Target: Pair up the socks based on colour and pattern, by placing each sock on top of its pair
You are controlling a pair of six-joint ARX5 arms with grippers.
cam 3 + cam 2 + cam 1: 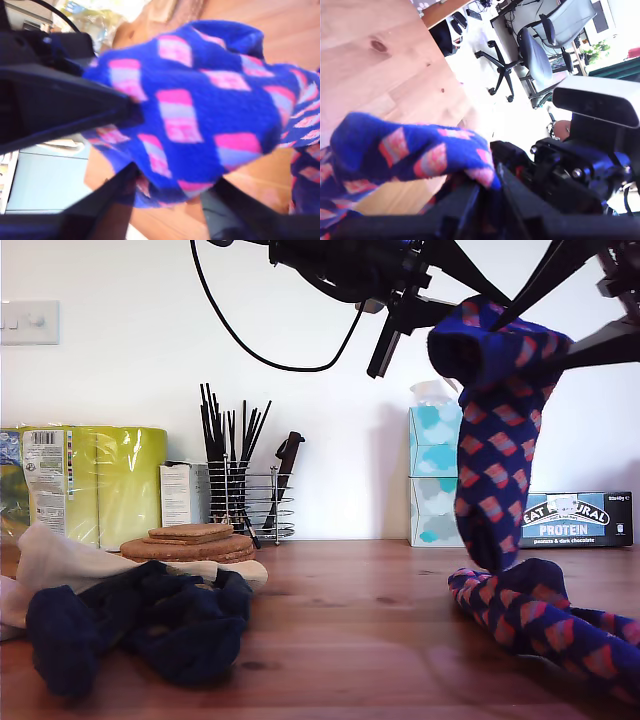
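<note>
My first claw (487, 192), clamped on the blue knitted sock with red-pink diamond checks (495, 440), hangs it upright directly above its matching sock (540, 625) on the wooden tabletop (380, 620) at the exterior view's right, while my second claw (150, 150) also brackets it, grip unclear.

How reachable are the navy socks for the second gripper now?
Probably not yet: my second gripper is shut on the hanging checked sock. The navy socks themselves lie uncovered.
</note>
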